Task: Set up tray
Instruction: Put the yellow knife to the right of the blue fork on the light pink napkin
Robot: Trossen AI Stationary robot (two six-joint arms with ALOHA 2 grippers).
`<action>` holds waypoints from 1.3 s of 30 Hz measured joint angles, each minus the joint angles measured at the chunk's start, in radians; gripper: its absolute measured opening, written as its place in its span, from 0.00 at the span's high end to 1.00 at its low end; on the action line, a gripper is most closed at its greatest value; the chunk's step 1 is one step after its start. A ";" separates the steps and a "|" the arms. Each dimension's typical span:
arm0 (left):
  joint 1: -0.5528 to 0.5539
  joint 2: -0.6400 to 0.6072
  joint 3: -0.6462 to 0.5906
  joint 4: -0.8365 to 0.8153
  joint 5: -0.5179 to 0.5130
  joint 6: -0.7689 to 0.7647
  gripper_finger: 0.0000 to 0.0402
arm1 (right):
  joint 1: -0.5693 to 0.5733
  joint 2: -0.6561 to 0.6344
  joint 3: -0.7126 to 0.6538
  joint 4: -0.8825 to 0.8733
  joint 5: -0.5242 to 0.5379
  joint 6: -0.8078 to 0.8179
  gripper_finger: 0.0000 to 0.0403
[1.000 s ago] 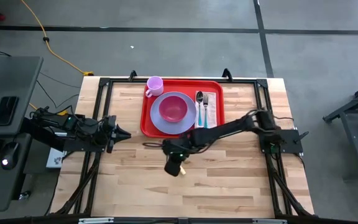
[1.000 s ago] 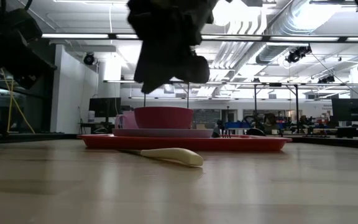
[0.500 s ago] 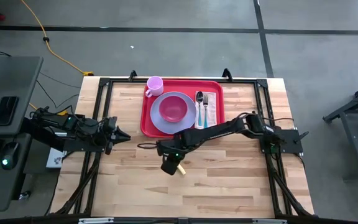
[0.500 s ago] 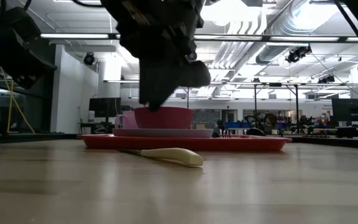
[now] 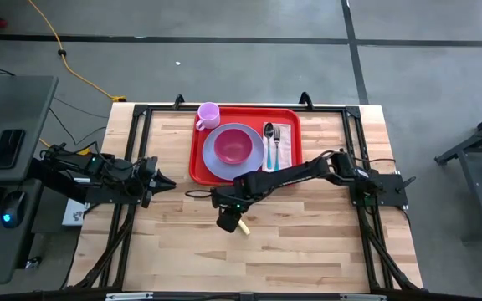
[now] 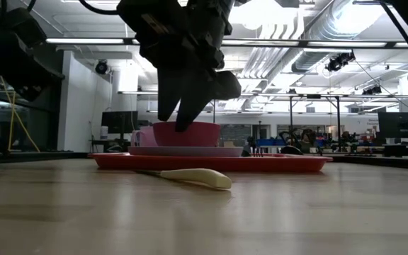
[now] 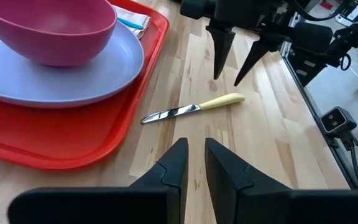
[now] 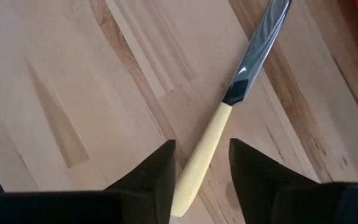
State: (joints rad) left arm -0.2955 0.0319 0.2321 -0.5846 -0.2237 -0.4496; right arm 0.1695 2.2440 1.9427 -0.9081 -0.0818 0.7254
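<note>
On my overhead feed, the nearest thing on the pale wooden slatted table (image 5: 308, 242) is a table knife with a cream plastic handle and a shiny steel blade (image 7: 191, 109), lying flat on the bare wood around the middle of the table, just off the near long edge of the tray. My right gripper (image 6: 181, 122) hangs directly above its handle with the two dark fingers parted and pointing down; in its own wrist camera the handle runs between the fingertips, and they do not touch it.

My left gripper (image 5: 164, 181) waits over the left side of the table, level and pointing toward the tray, its fingers nearly together with only a thin slit between them and nothing in them.

Beyond the knife sits the large flat red plastic tray with rounded corners (image 5: 197, 164), pushed up against the far edge of the table, about centred along it. On it rests a round lavender plate (image 5: 216, 165) carrying a deep pink bowl (image 5: 233, 147). Beside the plate, at the tray's right end, a metal spoon (image 5: 269, 139) and fork (image 5: 278, 140) lie on a white napkin (image 5: 285, 154). A small pink cup (image 5: 208, 114) stands at the tray's far left corner.
</note>
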 joint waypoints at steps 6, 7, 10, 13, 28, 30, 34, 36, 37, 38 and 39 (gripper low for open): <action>0.000 0.000 0.000 0.015 0.000 0.022 0.79 | 0.001 0.000 -0.011 0.010 -0.011 0.009 0.66; 0.000 0.000 0.000 0.021 0.001 0.028 0.79 | 0.001 0.001 -0.018 0.011 -0.022 0.014 0.66; 0.000 0.000 0.000 0.028 0.007 0.050 0.79 | 0.001 0.002 -0.066 0.033 -0.030 0.033 0.66; 0.000 0.000 0.000 0.068 0.019 0.087 0.79 | 0.000 0.004 -0.104 0.053 -0.050 0.059 0.66; 0.000 0.000 0.000 0.139 0.025 0.183 0.79 | -0.021 0.013 -0.146 0.151 -0.066 0.071 0.66; 0.000 0.000 0.000 0.139 0.025 0.187 0.79 | -0.019 0.028 -0.147 0.155 -0.071 0.069 0.66; 0.000 0.001 0.000 0.137 0.023 0.194 0.79 | -0.019 0.054 -0.144 0.174 -0.093 0.077 0.66; 0.000 0.003 0.000 0.131 0.023 0.194 0.79 | -0.020 0.067 -0.142 0.171 -0.103 0.078 0.66; 0.000 0.005 0.000 0.132 0.023 0.195 0.79 | -0.020 0.073 -0.142 0.171 -0.105 0.079 0.67; 0.000 0.006 0.000 0.131 0.023 0.195 0.79 | -0.020 0.076 -0.141 0.170 -0.105 0.079 0.67; 0.000 0.006 0.000 0.129 0.023 0.195 0.79 | -0.019 0.081 -0.141 0.168 -0.100 0.080 0.67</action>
State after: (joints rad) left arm -0.2951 0.0376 0.2321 -0.4558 -0.2010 -0.2550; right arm 0.1509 2.3253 1.8019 -0.7403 -0.1817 0.8051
